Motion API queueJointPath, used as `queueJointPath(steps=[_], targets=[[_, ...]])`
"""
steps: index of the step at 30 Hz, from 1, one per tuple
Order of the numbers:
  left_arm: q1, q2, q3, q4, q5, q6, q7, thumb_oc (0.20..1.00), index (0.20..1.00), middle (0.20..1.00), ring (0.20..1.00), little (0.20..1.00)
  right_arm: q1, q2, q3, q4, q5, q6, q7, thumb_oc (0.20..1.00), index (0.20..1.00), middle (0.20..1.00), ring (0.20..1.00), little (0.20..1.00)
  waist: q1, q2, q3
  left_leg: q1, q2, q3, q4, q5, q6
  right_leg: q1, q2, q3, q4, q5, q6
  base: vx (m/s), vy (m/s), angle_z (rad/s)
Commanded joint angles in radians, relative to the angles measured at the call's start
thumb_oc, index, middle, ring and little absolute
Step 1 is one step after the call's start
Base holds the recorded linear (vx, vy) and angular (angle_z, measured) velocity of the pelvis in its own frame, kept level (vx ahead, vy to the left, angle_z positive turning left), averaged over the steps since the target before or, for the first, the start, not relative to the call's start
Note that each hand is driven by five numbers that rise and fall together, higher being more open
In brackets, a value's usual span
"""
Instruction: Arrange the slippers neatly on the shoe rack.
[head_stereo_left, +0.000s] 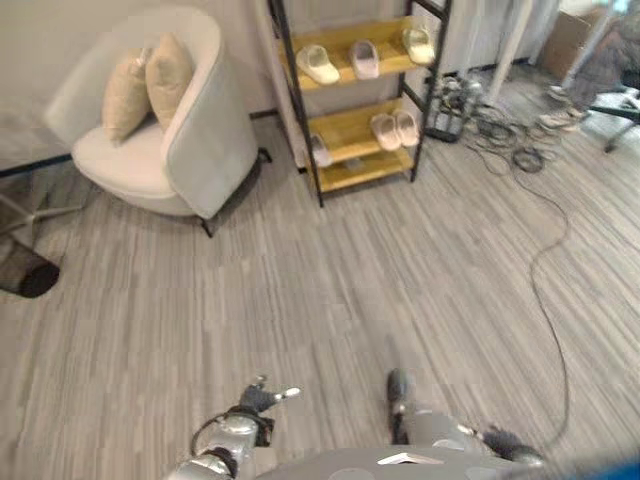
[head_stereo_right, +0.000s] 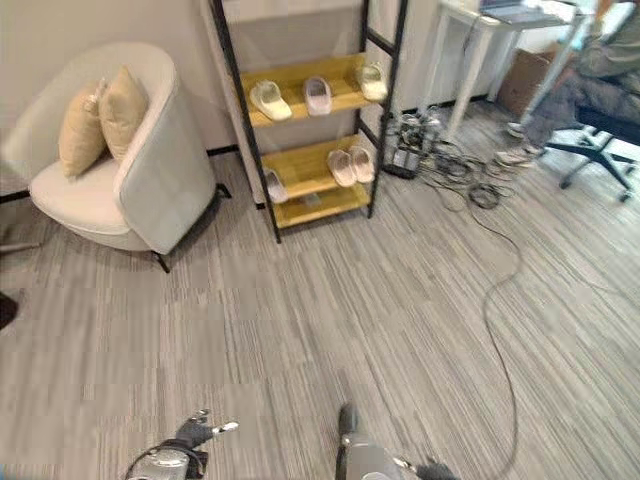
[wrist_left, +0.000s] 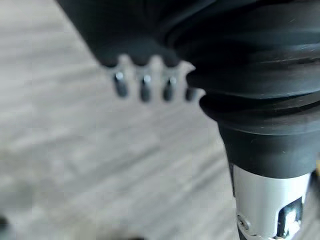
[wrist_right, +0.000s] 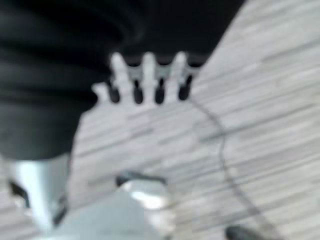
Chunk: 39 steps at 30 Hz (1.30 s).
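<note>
Looking down from head height across the wooden floor (head_stereo_left: 400, 270), both eye views facing the distant shoe rack (head_stereo_right: 300, 120) and armchair (head_stereo_left: 170, 130). Wrist views pointing down past each hand (wrist_left: 145, 85) (wrist_right: 150, 82), close, at floor.

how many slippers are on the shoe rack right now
6. Upper shelf: cream slipper at the left, pale pink slipper in the middle, cream one at the right. Lower shelf: single grey slipper at the left, a pale pair side by side at the right.

Pale slippers (head_stereo_left: 317, 63) on the shoe rack (head_stereo_left: 345, 120) — three above, three below (soles down).
</note>
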Motion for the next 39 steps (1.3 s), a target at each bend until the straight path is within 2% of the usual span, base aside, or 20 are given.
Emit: queueJointPath(steps=[1, 3, 4, 7, 10, 11, 12, 13, 14, 17, 18, 19, 21, 26, 32, 33, 34, 35, 36, 39], targets=[[-0.042, 0.089, -0.007, -0.015, -0.013, -0.003, 0.019, 1.0, 1.0, 1.0, 1.0, 1.0, -0.063, -0.015, 0.0, -0.021, 0.078, -0.027, -0.024, 1.0, 1.0, 1.0, 1.0, 1.0, 0.019, -0.112, 0.083, -0.347, 0.228, 0.098, 0.163, 0.162, 0.024, 0.087, -0.127, -0.003, 0.004, -0.071, 0.135, 0.32, -0.521, 0.86], [-0.052, 0.085, 0.005, -0.023, -0.05, -0.01, 0.013, 1.0, 1.0, 1.0, 1.0, 1.0, -0.079, -0.031, 0.001, -0.009, 0.072, -0.024, -0.031, 1.0, 1.0, 1.0, 1.0, 1.0, 0.058, -0.123, 0.092, -0.428, 0.171, 0.156, 0.162, 0.073, 0.032, 0.14, -0.128, -0.028, -0.015, -0.092, 0.133, 0.47, -0.284, 0.38], [-0.051, 0.078, 0.021, -0.018, -0.062, -0.013, 0.009, 1.0, 1.0, 1.0, 1.0, 1.0, -0.093, -0.037, 0.003, -0.005, 0.068, -0.021, -0.027, 1.0, 1.0, 1.0, 1.0, 1.0, 0.099, -0.121, 0.076, -0.452, 0.049, 0.198, -0.019, 0.007, 0.062, 0.191, -0.115, -0.043, -0.049, -0.108, 0.15, 0.58, -0.055, 0.18], [-0.044, 0.065, 0.012, -0.017, -0.046, -0.011, 0.011, 1.0, 1.0, 1.0, 1.0, 1.0, -0.1, -0.023, 0.023, -0.009, 0.062, -0.026, -0.029, 1.0, 1.0, 1.0, 1.0, 1.0, 0.154, -0.085, 0.038, -0.488, -0.013, 0.286, -0.353, 0.168, 0.043, 0.275, -0.043, -0.046, -0.077, -0.138, 0.168, 0.52, 0.019, 0.01], [-0.022, 0.064, 0.033, 0.005, -0.04, -0.007, 0.022, 1.0, 1.0, 1.0, 1.0, 1.0, -0.11, -0.008, 0.039, -0.019, 0.005, -0.025, -0.053, 1.0, 1.0, 1.0, 1.0, 1.0, 0.172, -0.096, 0.015, -0.416, -0.055, 0.224, -0.414, 0.157, 0.1, 0.289, -0.035, -0.037, -0.013, -0.161, 0.195, 0.4, 0.067, -0.61], [-0.02, 0.068, 0.041, 0.011, -0.049, -0.006, 0.025, 1.0, 1.0, 1.0, 1.0, 1.0, -0.117, -0.008, 0.042, -0.036, -0.014, -0.029, -0.063, 1.0, 1.0, 1.0, 1.0, 1.0, 0.169, -0.104, 0.014, -0.392, -0.053, 0.215, -0.418, 0.146, 0.112, 0.27, -0.045, -0.045, 0.057, -0.14, 0.218, 0.64, 0.191, -0.84], [-0.023, 0.099, 0.077, 0.021, -0.073, -0.002, 0.045, 1.0, 1.0, 1.0, 1.0, 1.0, -0.141, 0.0, 0.079, -0.109, -0.082, -0.038, -0.077, 1.0, 1.0, 1.0, 1.0, 1.0, 0.136, -0.079, 0.026, -0.284, -0.011, 0.175, -0.424, 0.101, 0.148, 0.15, -0.126, -0.082, 0.451, -0.002, 0.292, 0.62, 0.197, -0.35], [-0.025, 0.105, 0.078, 0.017, -0.075, -0.002, 0.045, 1.0, 1.0, 1.0, 1.0, 1.0, -0.141, 0.007, 0.084, -0.119, -0.092, -0.036, -0.078, 1.0, 1.0, 1.0, 1.0, 1.0, 0.129, -0.071, 0.026, -0.254, -0.002, 0.158, -0.433, 0.087, 0.152, 0.122, -0.152, -0.091, 0.505, -0.002, 0.283, 0.74, 0.113, -0.14], [-0.035, 0.116, 0.079, 0.009, -0.07, -0.005, 0.056, 1.0, 1.0, 1.0, 1.0, 1.0, -0.145, 0.012, 0.084, -0.121, -0.104, -0.033, -0.089, 1.0, 1.0, 1.0, 1.0, 1.0, 0.131, -0.07, 0.025, -0.221, 0.006, 0.142, -0.426, 0.054, 0.148, 0.112, -0.245, -0.145, 0.442, -0.017, 0.254, 0.35, -0.027, 0.53], [-0.054, 0.127, 0.074, 0.002, -0.064, -0.017, 0.068, 1.0, 1.0, 1.0, 1.0, 1.0, -0.142, 0.014, 0.079, -0.111, -0.108, -0.027, -0.091, 1.0, 1.0, 1.0, 1.0, 1.0, 0.138, -0.076, 0.034, -0.204, 0.02, 0.107, -0.418, 0.028, 0.121, 0.135, -0.319, -0.167, 0.243, -0.023, 0.239, 0.33, -0.307, 0.29], [-0.073, 0.129, 0.06, -0.016, -0.062, -0.032, 0.09, 1.0, 1.0, 1.0, 1.0, 1.0, -0.124, 0.014, 0.073, -0.091, -0.112, -0.016, -0.095, 1.0, 1.0, 1.0, 1.0, 1.0, 0.133, -0.094, 0.036, -0.198, 0.021, 0.045, -0.401, 0.005, 0.091, 0.111, -0.358, -0.054, 0.067, 0.092, 0.274, 0.28, -0.405, 1.01], [-0.073, 0.128, 0.06, -0.016, -0.062, -0.032, 0.09, 1.0, 1.0, 1.0, 1.0, 1.0, -0.124, 0.014, 0.073, -0.091, -0.112, -0.016, -0.095, 1.0, 1.0, 1.0, 1.0, 1.0, 0.134, -0.092, 0.037, -0.195, 0.022, 0.045, -0.4, 0.003, 0.09, 0.114, -0.356, -0.054, 0.065, 0.093, 0.274, 0.28, -0.517, 2.01], [-0.086, 0.133, 0.021, -0.032, -0.019, -0.035, 0.119, 1.0, 1.0, 1.0, 1.0, 1.0, -0.12, 0.001, 0.068, -0.079, -0.127, -0.012, -0.125, 1.0, 1.0, 1.0, 1.0, 1.0, 0.126, -0.106, 0.045, -0.21, 0.012, -0.007, -0.377, -0.003, 0.077, 0.111, -0.334, 0.071, 0.043, 0.147, 0.297, 0.07, -0.348, 2.04], [-0.042, 0.112, -0.032, -0.046, 0.039, -0.038, 0.144, 1.0, 1.0, 1.0, 1.0, 1.0, -0.09, -0.031, 0.049, -0.054, -0.177, -0.039, -0.218, 1.0, 1.0, 1.0, 1.0, 1.0, 0.14, -0.101, 0.044, -0.265, 0.107, -0.093, -0.392, 0.057, -0.002, 0.173, -0.229, 0.005, -0.001, -0.075, 0.268, -0.04, -0.394, 0.39], [-0.043, 0.067, -0.037, -0.016, 0.003, -0.035, 0.155, 1.0, 1.0, 1.0, 1.0, 1.0, -0.102, -0.053, 0.073, -0.03, -0.185, -0.043, -0.232, 1.0, 1.0, 1.0, 1.0, 1.0, 0.132, -0.088, 0.05, -0.309, 0.2, -0.111, -0.476, 0.193, -0.072, 0.194, -0.134, -0.086, -0.033, -0.145, 0.199, -0.07, -0.293, 0.27], [-0.047, 0.062, -0.043, -0.019, 0.007, -0.032, 0.159, 1.0, 1.0, 1.0, 1.0, 1.0, -0.104, -0.058, 0.079, -0.033, -0.189, -0.041, -0.235, 1.0, 1.0, 1.0, 1.0, 1.0, 0.123, -0.092, 0.058, -0.329, 0.207, -0.07, -0.47, 0.207, -0.064, 0.196, -0.138, -0.106, -0.04, -0.144, 0.195, -0.21, -0.221, 0.51], [-0.056, 0.052, -0.052, -0.028, 0.016, -0.028, 0.155, 1.0, 1.0, 1.0, 1.0, 1.0, -0.107, -0.058, 0.089, -0.035, -0.188, -0.037, -0.236, 1.0, 1.0, 1.0, 1.0, 1.0, 0.099, -0.11, 0.069, -0.349, 0.209, 0.106, -0.417, 0.173, -0.034, 0.188, -0.152, -0.141, -0.045, -0.132, 0.191, -0.18, -0.146, 0.56], [-0.056, 0.052, -0.052, -0.029, 0.016, -0.028, 0.155, 1.0, 1.0, 1.0, 1.0, 1.0, -0.107, -0.057, 0.089, -0.035, -0.188, -0.037, -0.236, 1.0, 1.0, 1.0, 1.0, 1.0, 0.102, -0.111, 0.07, -0.349, 0.209, 0.108, -0.413, 0.17, -0.034, 0.187, -0.152, -0.139, -0.044, -0.133, 0.191, -0.21, -0.181, 0.62], [-0.063, 0.051, -0.043, -0.028, 0.018, -0.028, 0.156, 1.0, 1.0, 1.0, 1.0, 1.0, -0.118, -0.053, 0.099, -0.027, -0.195, -0.039, -0.232, 1.0, 1.0, 1.0, 1.0, 1.0, 0.11, -0.127, 0.07, -0.34, 0.13, 0.108, -0.325, 0.079, -0.012, 0.176, -0.157, -0.144, -0.034, -0.127, 0.188, -0.08, -0.078, 0.6], [-0.043, 0.033, -0.032, -0.007, -0.002, -0.025, 0.15, 1.0, 1.0, 1.0, 1.0, 1.0, -0.121, -0.032, 0.109, -0.021, -0.208, -0.03, -0.234, 1.0, 1.0, 1.0, 1.0, 1.0, 0.106, -0.117, 0.043, -0.288, 0.107, 0.105, -0.37, 0.056, 0.008, 0.165, -0.144, -0.14, -0.018, -0.129, 0.189, -0.01, 0.012, 0.05]])
